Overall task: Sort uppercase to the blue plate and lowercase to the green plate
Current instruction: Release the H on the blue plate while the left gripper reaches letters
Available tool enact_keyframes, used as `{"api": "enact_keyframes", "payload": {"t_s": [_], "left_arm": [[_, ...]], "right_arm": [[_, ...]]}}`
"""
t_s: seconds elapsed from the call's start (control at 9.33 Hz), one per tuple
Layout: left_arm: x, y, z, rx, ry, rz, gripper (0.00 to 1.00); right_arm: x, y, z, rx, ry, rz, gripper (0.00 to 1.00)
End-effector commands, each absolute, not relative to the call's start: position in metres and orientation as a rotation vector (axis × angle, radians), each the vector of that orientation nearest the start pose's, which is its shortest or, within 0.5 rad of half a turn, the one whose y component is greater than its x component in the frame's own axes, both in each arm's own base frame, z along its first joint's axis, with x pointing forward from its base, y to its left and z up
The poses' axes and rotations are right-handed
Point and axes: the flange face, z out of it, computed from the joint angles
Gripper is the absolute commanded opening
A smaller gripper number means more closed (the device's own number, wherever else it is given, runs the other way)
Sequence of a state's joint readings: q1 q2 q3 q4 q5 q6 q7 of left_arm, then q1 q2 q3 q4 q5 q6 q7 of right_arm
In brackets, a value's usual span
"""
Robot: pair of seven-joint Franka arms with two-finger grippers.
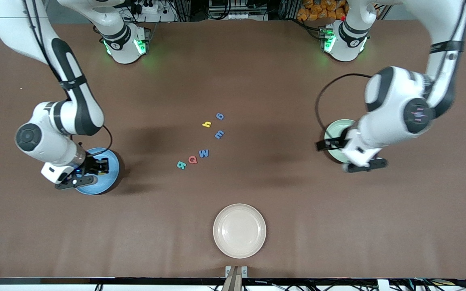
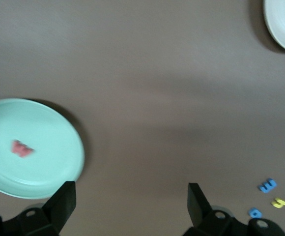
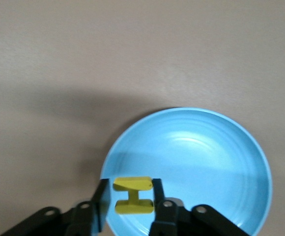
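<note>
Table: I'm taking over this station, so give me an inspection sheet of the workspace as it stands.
Surface: brown table, flat.
Job's things: yellow H over the blue plate; red w in the green plate; blue g, yellow h, blue m, blue W, red Q and teal R loose mid-table.
Clutter: cream plate, nearest the front camera.
Claws: right claw over the blue plate, the H in it; left claw open, over the table at the green plate's edge.
Cables: left arm's cable and right arm's cable loop at the wrists.
Surroundings: arm bases with green lights.
</note>
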State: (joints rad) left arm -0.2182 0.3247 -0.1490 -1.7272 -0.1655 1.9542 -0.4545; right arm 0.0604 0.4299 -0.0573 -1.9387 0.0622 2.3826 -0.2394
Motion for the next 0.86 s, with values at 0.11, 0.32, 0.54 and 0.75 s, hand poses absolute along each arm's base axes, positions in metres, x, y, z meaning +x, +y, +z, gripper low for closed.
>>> {"api": "enact_keyframes", "payload": {"t_s": [0.11, 0.32, 0.54, 0.75], "left_arm": [[0.588, -0.310, 0.354, -3.235, -0.361, 0.359, 1.00], [0.564, -0.376, 0.312, -3.199, -0.431, 0.367, 1.00], [0.542, -0.427, 0.284, -3.151, -0.468, 0.318, 1.00], [0.526, -0.477, 0.262, -3.120, -0.554, 0.276, 1.00]], "right_arm": [[0.623, 0.009, 0.263, -3.095, -0.343, -0.018, 1.00], [0.627, 0.010, 0.268, -3.096, -0.329, -0.037, 1.00], [0.626, 0.010, 0.271, -3.095, -0.302, -0.023, 1.00], [0.624, 0.010, 0.269, -3.093, -0.300, -0.002, 1.00]]}}
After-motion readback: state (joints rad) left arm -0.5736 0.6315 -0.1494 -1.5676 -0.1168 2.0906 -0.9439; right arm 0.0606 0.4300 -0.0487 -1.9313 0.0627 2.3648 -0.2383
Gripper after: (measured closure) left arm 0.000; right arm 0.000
